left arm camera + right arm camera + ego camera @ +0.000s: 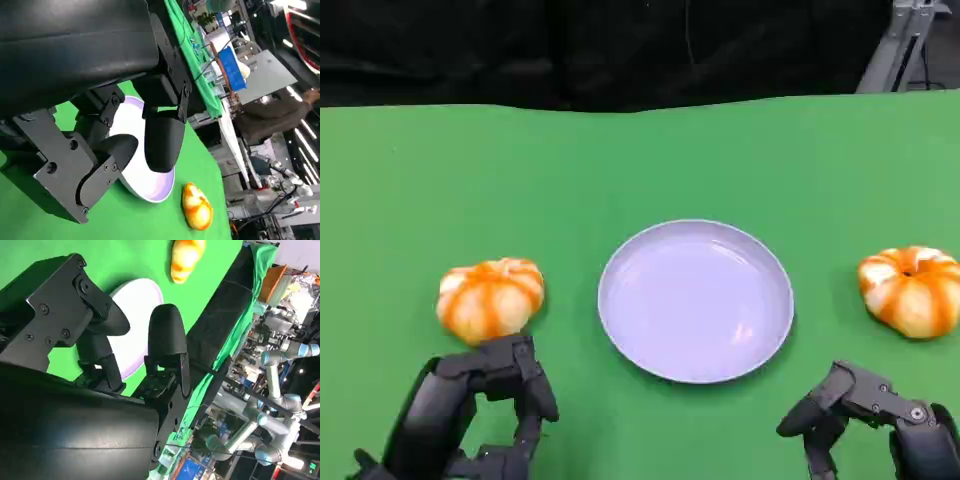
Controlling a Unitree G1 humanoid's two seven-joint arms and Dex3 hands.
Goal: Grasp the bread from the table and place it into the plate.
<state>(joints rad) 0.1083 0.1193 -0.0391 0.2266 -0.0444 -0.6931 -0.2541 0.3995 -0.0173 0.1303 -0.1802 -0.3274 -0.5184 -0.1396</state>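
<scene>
On your left, the left hand hovers above the green table, empty, its fingers apart and slightly curled, just short of the near side of the left bread roll and not touching it. That roll is a round, domed bun with orange and pale stripes and a dimple on top; it lies on the cloth just beside the plate, apart from its rim. You should expect it to be light and soft, likely to dent if you squeeze hard, and its glazed crust may be a little slick, so take it across its widest part, fingers over the far side and thumb on the near side, with only enough pressure to lift. The plate in the middle is shallow, pale lilac and has nothing in it, so no bread has been placed yet. To its right a second bread roll of the same kind lies on the table, well apart from the plate. The right hand hovers near you below that roll, also empty with its fingers spread, clear of both roll and plate.
</scene>
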